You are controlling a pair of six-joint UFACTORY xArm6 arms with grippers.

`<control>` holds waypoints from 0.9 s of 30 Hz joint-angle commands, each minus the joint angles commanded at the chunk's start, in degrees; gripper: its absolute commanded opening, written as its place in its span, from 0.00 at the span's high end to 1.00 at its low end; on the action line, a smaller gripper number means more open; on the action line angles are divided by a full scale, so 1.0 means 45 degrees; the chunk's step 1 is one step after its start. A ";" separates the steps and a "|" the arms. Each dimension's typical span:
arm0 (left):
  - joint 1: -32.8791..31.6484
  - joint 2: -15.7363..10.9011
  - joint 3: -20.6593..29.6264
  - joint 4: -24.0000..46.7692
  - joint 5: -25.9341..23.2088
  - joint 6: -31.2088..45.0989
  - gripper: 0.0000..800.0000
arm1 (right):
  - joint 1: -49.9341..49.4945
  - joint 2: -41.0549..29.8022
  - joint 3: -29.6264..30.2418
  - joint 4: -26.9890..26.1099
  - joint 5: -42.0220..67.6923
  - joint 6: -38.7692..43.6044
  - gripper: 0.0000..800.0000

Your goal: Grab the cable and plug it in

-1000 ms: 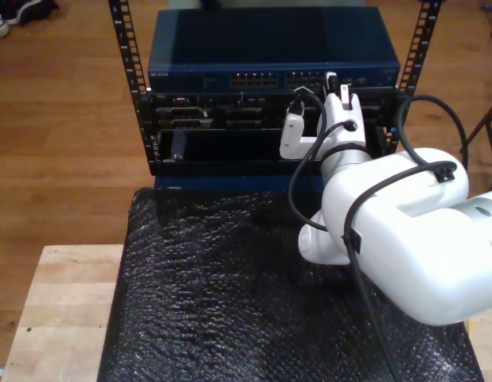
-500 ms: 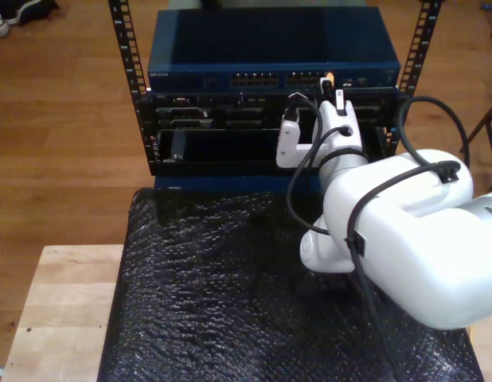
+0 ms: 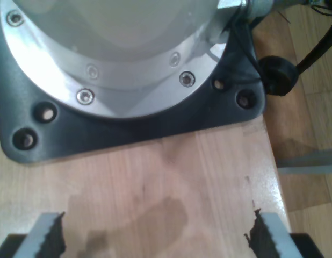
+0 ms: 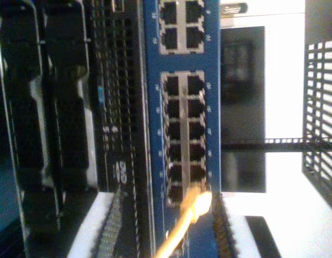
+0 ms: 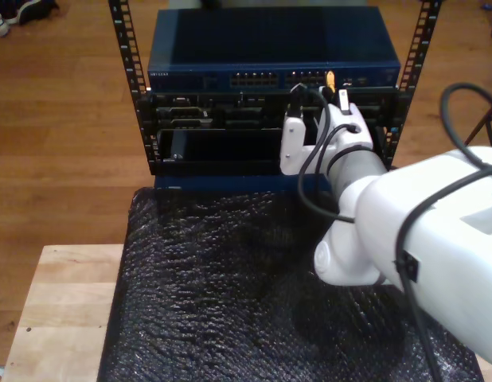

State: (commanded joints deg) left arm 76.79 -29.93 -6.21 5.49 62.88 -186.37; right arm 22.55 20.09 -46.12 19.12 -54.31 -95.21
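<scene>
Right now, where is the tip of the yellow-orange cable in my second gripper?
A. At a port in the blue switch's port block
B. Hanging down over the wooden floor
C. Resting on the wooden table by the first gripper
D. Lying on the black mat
A: in the second wrist view, the cable rises between the fingers of my second gripper to a port on the blue switch.
</scene>
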 joint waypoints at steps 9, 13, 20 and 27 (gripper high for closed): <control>0.0000 0.0000 0.0000 0.0000 0.0000 0.0000 0.00 | -0.1582 -0.3145 0.0957 -0.1446 0.4415 -0.0039 0.21; 0.0000 0.0020 0.0000 0.0000 0.0000 0.0000 0.00 | -0.2462 -0.4200 0.1172 -0.2071 0.6095 -0.0117 0.21; 0.0000 0.0000 0.0000 0.0000 0.0000 0.0000 0.00 | -0.3966 -0.6095 0.2129 -0.2950 0.8752 -0.1016 0.17; 0.0000 0.0020 0.0000 0.0000 0.0000 0.0000 0.00 | -0.5646 -0.7463 0.2227 -0.2969 1.2542 -0.2696 0.12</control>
State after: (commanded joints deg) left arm 76.79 -29.85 -6.21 5.49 62.88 -186.37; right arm -2.86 -13.49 -36.10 5.76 2.13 -107.34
